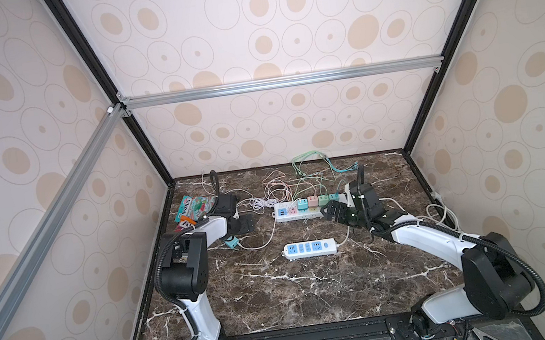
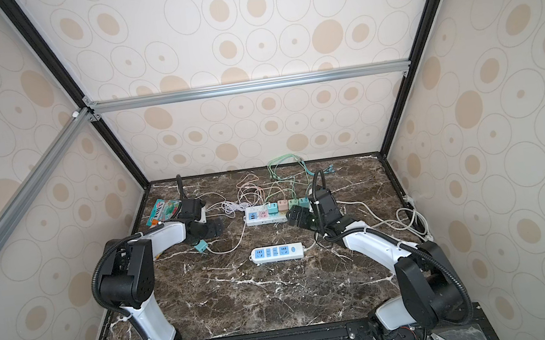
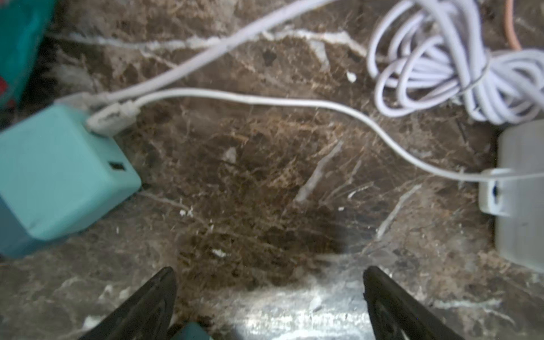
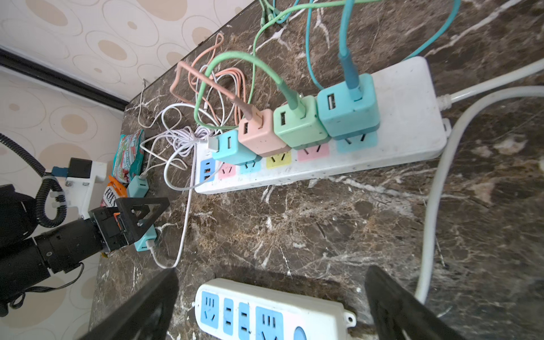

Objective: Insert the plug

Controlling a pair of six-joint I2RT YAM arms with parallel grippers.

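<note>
You have a dark marble table [image 1: 280, 295] carrying two power strips. The long strip [image 1: 300, 214] at the back is crowded with coloured chargers [image 4: 297, 123], and the short strip [image 1: 310, 249] nearer you has nothing plugged in. Your left gripper [image 1: 246, 223] stands wide and holds nothing. Your right gripper [image 1: 332, 210] is equally wide and empty, hovering by the long strip's end. The teal plug [image 1: 231, 243] lies loose on the marble just beside the left gripper, its white cable [image 1: 259, 246] trailing away — so you look to be at the reach-and-grasp step. Next, I judge, you must centre the open jaws over the plug and close squarely on its sides — mind the cable's drag.
</note>
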